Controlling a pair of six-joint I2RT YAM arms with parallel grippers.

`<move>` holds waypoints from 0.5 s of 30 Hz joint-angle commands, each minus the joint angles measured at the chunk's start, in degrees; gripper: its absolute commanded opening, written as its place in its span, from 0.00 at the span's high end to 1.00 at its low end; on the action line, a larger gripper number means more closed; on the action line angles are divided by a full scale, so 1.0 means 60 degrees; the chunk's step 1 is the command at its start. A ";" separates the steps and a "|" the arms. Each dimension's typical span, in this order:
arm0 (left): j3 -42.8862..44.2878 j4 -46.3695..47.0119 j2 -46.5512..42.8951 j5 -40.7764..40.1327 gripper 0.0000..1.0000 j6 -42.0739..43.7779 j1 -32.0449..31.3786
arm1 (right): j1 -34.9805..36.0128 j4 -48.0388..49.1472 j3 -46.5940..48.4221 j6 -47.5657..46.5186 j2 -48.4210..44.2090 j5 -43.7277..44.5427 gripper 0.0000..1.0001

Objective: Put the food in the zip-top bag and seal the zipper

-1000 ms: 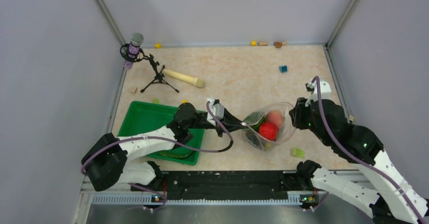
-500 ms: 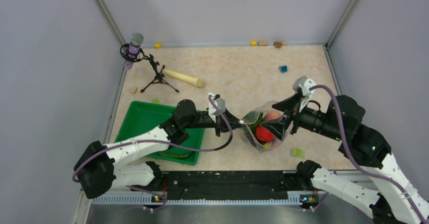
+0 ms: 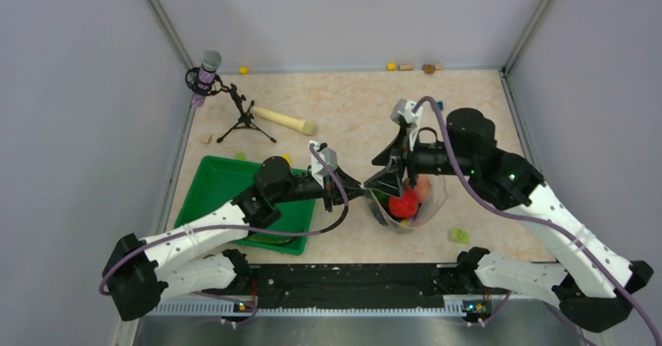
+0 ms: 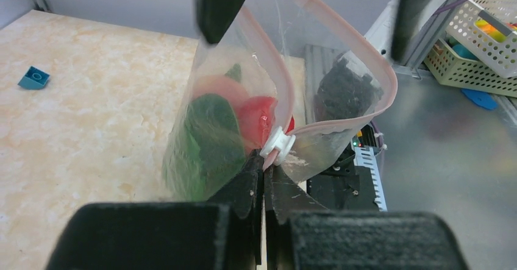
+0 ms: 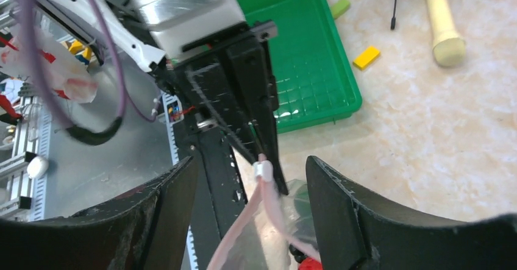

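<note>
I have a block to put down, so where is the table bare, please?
Bare: far strip between the beige wooden rolling pin and back wall; front patch around the small green block. Crowded: centre, where left claw and right claw meet the clear plastic bag.

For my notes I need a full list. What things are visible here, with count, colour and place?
zip-top bag: one, clear, table centre
zipper: one, pink, bag mouth, open
food: several, red, pink, green, inside bag
tray: one, green, near left
rolling pin: one, beige, far left
microphone: one, grey, far-left corner
yellow blocks: three, far wall and by tray
green blocks: two, near right, beyond tray
blue block: one, far right
left gripper: shut on zip-top bag's corner
right gripper: open, astride bag mouth
</note>
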 commanded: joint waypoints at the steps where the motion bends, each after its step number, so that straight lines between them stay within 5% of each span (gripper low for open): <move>1: -0.0009 0.0267 -0.0754 -0.0512 1.00 -0.0459 0.0027 | 0.0126 0.0142 0.0613 0.0138 0.0760 -0.0136 0.38; 15: 0.0322 -0.0448 -0.0831 -0.0586 1.00 -0.0689 0.0027 | 0.0641 0.0136 0.0485 -0.0234 0.1502 0.0057 0.53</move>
